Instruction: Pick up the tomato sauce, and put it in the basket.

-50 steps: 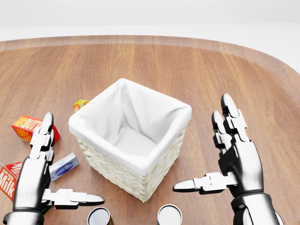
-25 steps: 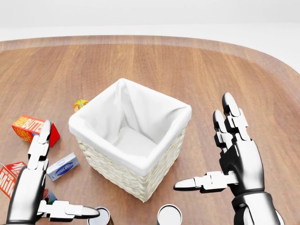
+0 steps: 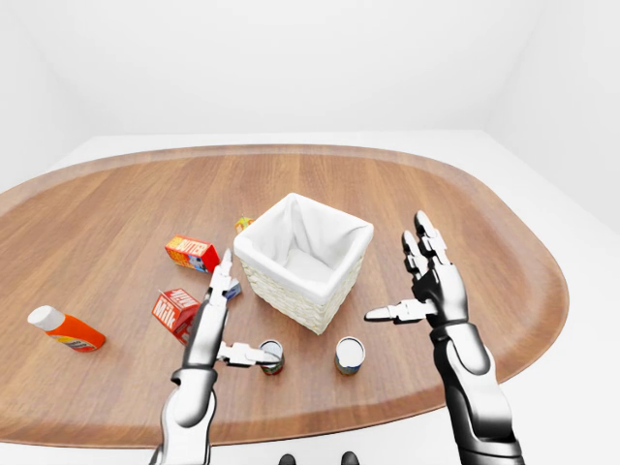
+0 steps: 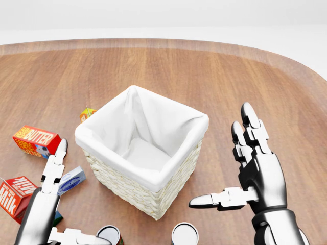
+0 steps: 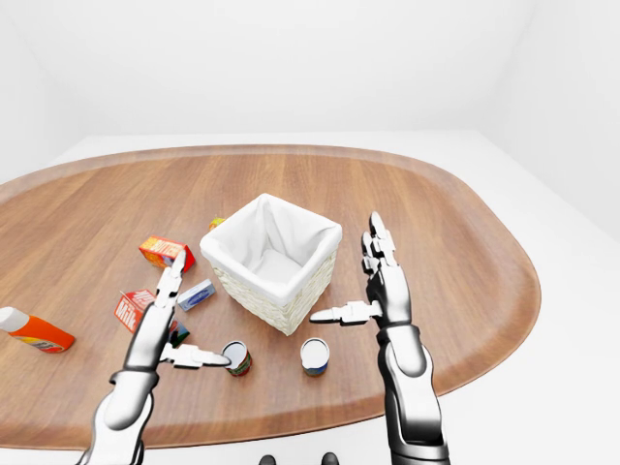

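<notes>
White hands (image 3: pixel 208 329) (image 3: pixel 436 286), fingers (image 3: pixel 418 235) splayed

Both arms are white with smooth rounded shells and black joints. The white left hand (image 3: pixel 205 334) has three long, slim fingers (image 3: pixel 222 281) built of short segments, with dark joints showing between the segments; each ends in a rounded tip. The white right hand (image 4: pixel 260 176) is built the same way: its fingers (image 4: pixel 249 116) are blocky, stepped white links with black gaps at the knuckles, and black panels sit at the base of the fingers across the palm. Below the fingers, a dark band rings each wrist, and the forearms swell into tapered, plain white shells toward the elbows.
</notes>
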